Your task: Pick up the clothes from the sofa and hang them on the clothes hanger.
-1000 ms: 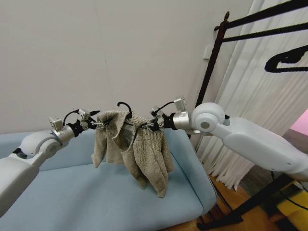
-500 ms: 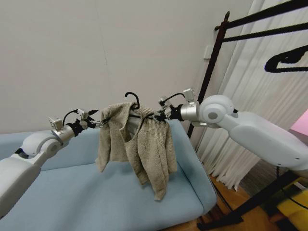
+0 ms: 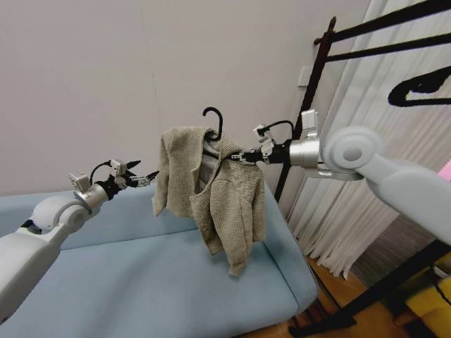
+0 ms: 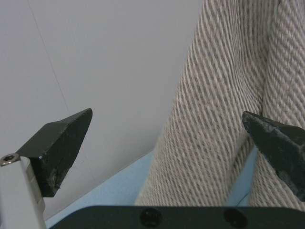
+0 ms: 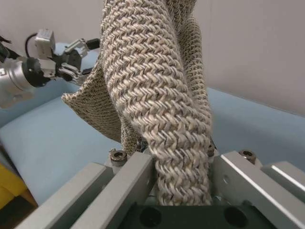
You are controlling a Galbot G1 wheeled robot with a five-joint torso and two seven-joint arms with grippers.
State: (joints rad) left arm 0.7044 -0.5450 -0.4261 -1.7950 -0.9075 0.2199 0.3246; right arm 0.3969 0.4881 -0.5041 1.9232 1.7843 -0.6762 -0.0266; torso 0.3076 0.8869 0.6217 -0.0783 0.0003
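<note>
A beige knit cardigan (image 3: 211, 190) hangs on a black hanger whose hook (image 3: 214, 121) sticks up above it. My right gripper (image 3: 244, 155) is shut on the cardigan's shoulder and holds it in the air over the sofa, left of the rack's pole. In the right wrist view the knit (image 5: 157, 95) is clamped between the grey fingers (image 5: 131, 179). My left gripper (image 3: 144, 179) is open just left of the cardigan's edge and holds nothing. Its black fingertips (image 4: 59, 145) stand wide apart in the left wrist view, with the cardigan (image 4: 224, 95) beyond them.
A light blue sofa (image 3: 127, 282) lies below. The black clothes rack (image 3: 310, 91) stands at the right with bars across the top, and another black hanger (image 3: 423, 86) hangs from it. White curtains (image 3: 352, 162) are behind the rack.
The left gripper has stayed open and low at the left. The right arm has lifted the cardigan up and to the right, closer to the rack.
</note>
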